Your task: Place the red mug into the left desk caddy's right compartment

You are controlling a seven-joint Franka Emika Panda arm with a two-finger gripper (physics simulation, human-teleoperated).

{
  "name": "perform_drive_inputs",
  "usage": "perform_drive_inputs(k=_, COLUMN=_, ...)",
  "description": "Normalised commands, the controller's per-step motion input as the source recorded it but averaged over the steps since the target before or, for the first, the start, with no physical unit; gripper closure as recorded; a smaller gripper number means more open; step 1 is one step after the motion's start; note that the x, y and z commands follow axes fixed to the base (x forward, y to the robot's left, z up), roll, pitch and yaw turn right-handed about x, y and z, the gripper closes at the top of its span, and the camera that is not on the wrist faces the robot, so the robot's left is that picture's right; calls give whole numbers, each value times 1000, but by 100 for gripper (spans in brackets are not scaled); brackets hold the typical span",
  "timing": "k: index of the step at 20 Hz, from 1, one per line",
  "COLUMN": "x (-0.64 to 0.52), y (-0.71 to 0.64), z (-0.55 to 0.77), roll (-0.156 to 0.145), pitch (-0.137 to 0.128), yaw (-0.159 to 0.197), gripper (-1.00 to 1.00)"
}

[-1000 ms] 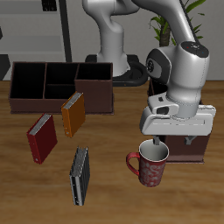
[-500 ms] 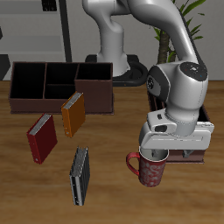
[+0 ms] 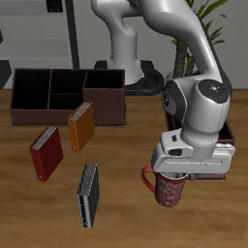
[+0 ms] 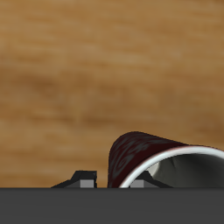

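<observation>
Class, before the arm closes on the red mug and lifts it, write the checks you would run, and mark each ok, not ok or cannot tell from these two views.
1. Gripper down at the red mug's rim: ok.
2. One finger inside the rim, one outside: cannot tell.
3. Jaws shut on the mug: cannot tell.
4. Mug upright on the table: ok.
5. Left desk caddy close behind the mug: ok, though the arm hides most of it.
6. Books lie apart from the mug: ok.
</observation>
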Motion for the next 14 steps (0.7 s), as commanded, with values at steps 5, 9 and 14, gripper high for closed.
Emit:
perform_drive_inputs(k=5, x=-22, y=-237, z=204, roll=-39, pitch=-20, yaw=4, gripper=100)
perform_drive_inputs(k=9, x=-71, y=-174, z=260, roll=-16, pitch=-40, yaw=23, gripper=100)
perform_drive_inputs(k=14, x=-129, y=-239, z=505, roll=-37, pitch=-69, yaw=30, gripper=100)
